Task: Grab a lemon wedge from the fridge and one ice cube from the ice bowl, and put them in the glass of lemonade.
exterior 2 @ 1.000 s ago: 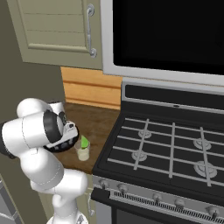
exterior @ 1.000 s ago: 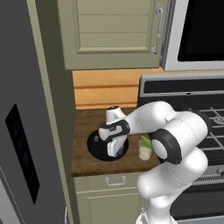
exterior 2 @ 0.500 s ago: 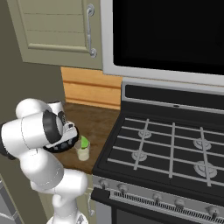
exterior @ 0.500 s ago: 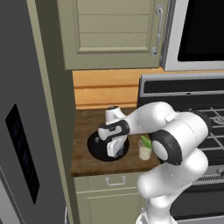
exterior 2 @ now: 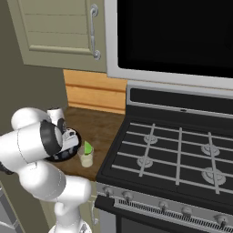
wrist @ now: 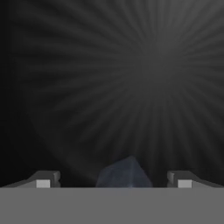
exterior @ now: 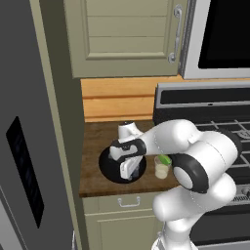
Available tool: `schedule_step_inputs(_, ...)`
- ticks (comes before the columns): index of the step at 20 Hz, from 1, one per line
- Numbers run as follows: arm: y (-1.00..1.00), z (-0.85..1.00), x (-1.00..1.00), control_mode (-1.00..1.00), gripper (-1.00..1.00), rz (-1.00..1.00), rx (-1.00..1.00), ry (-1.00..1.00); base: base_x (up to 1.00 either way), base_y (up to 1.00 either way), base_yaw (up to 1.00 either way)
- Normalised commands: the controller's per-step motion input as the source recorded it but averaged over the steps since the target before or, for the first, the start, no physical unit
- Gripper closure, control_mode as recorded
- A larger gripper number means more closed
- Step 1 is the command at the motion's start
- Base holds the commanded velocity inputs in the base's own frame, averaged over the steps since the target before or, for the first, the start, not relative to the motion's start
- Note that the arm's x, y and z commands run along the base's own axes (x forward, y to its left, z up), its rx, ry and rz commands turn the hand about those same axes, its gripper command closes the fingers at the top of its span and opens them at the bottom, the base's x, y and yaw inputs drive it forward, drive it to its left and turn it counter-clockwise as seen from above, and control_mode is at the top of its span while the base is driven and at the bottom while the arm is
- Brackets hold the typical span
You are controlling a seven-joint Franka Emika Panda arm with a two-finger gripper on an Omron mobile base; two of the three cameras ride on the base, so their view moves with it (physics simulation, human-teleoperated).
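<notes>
Wooden counter (exterior: 100, 141) occupies the centre of the left base view, bounded at the left of the frame by the grey fridge (exterior: 29, 146) with its black door panel, and at the right by a black gas stove (exterior 2: 177, 154). Beige cabinets (exterior: 122, 34) hang above, and a wood-panelled backsplash (exterior: 117, 100) runs behind the counter.

Arm pose: the white arm rises from the lower right of the left base view, bends at a large dark-jointed elbow, and reaches toward frame left with the hand turned downward. The gripper (exterior: 128, 173) points into the ice bowl (exterior: 108, 166), a glossy black dish at the centre of that view.

Jaw state: in the hand view the two dark fingertips (wrist: 43, 179) stand at the far lower left and lower right of the frame, spread wide, pinching nothing. The dark glossy inside of the bowl fills the background of that view.

Relation to target: a dark bluish-grey, translucent ice cube (wrist: 124, 175) sits at the bottom centre of the hand view, between the spread tips and touching neither.

Glass of lemonade (exterior: 161, 169) stands just to the right of the bowl in the left base view, upright. A green-yellow lemon wedge (exterior 2: 87, 148) shows at its rim in the right base view.
</notes>
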Motion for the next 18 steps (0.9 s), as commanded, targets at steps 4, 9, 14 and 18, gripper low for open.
schedule_step_inputs(4, 0.00, -0.03, -0.09, -1.00, -1.00, 0.00, 0.00, 0.00, 0.00, 0.00, 0.00)
schedule_step_inputs(9, 0.00, 0.00, 0.00, -1.00, 1.00, 0.00, 0.00, 0.00, 0.00, 0.00, 0.00)
schedule_step_inputs(14, 0.00, 0.00, -0.01, -1.00, 1.00, 0.00, 0.00, 0.00, 0.00, 0.00, 0.00)
schedule_step_inputs(18, 0.00, 0.00, -0.01, -1.00, 1.00, 0.00, 0.00, 0.00, 0.00, 0.00, 0.00)
